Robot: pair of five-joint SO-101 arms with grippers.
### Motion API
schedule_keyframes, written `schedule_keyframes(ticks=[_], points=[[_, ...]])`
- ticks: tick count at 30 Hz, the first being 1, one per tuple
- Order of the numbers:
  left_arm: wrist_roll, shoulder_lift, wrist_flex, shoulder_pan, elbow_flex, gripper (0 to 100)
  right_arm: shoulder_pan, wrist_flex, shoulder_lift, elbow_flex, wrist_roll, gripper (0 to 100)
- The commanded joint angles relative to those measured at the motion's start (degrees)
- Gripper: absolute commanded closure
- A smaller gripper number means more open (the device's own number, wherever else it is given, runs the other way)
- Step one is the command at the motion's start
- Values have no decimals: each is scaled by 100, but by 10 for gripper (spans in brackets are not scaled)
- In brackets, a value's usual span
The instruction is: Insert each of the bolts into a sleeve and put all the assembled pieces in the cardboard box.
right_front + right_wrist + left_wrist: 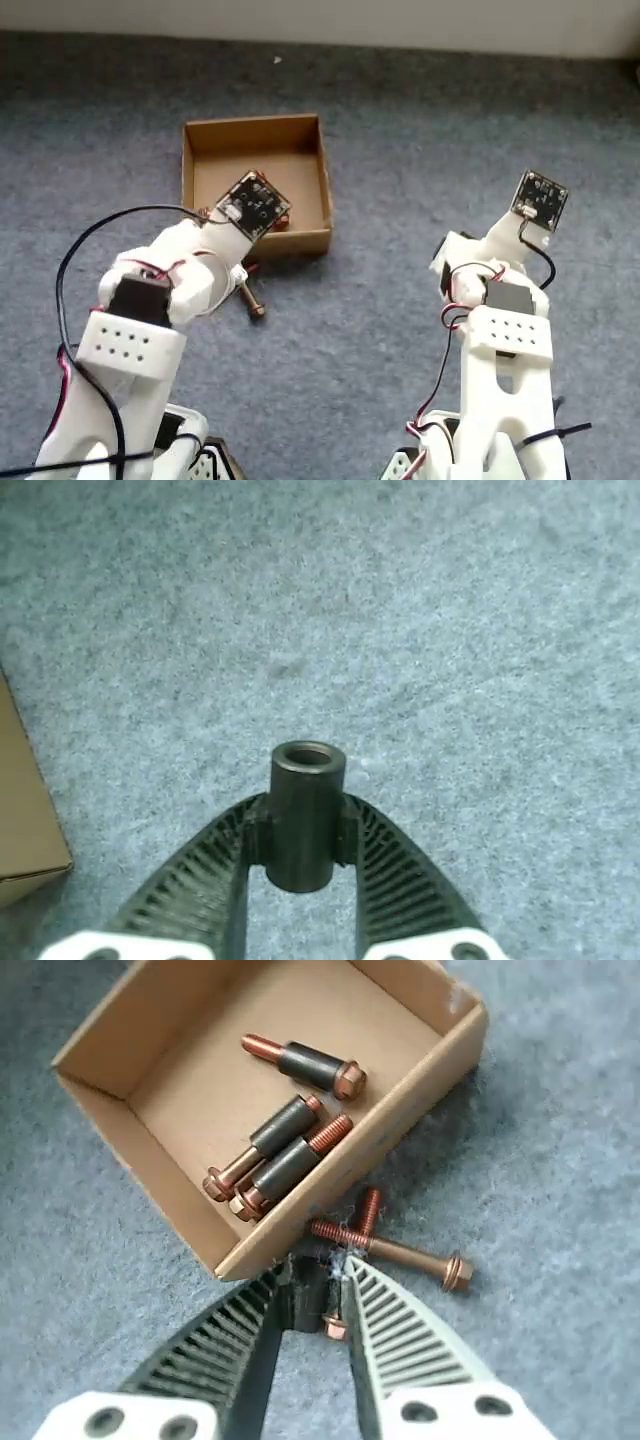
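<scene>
Your right gripper (303,815) pinches a dark, rigid, likely slick metal sleeve (305,780) well apart from the brown cardboard box (252,122), your left gripper (312,1270) hangs part-open over its near edge; take the loose copper bolt (400,1252) mid-shank.

— Any words, numbers or labels you can read here?

— None. The walls of the cardboard box (425,1105) are plain brown, with nothing printed on them.

— What about the metal parts?

— If the bolt head (348,1080) in the box has a mark stamped on it, it is too small to make out.

— And the circuit board (253,205) on the arm over the box?

— It is dark with tiny parts, and any print on it cannot be read. The same goes for the other circuit board (540,197).
</scene>
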Motion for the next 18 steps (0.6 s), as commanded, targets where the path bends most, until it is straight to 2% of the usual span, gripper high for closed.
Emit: schedule_keyframes(ticks=[1, 4, 6, 11, 18], points=[[-1916, 1385, 545, 84, -1042, 905, -48, -119, -171, -40, 18, 995], [-3367, 2026, 1011, 84, -1481, 905, -48, -119, -171, -40, 18, 995], [-3930, 2396, 1266, 84, -1789, 887, -48, -119, -171, -40, 18, 995], [-4378, 3266, 1723, 84, -2536, 761, -48, -119, -163, -40, 26, 995], [-4976, 4576, 1978, 215, -3046, 755, -48, -127, -163, -40, 26, 995]])
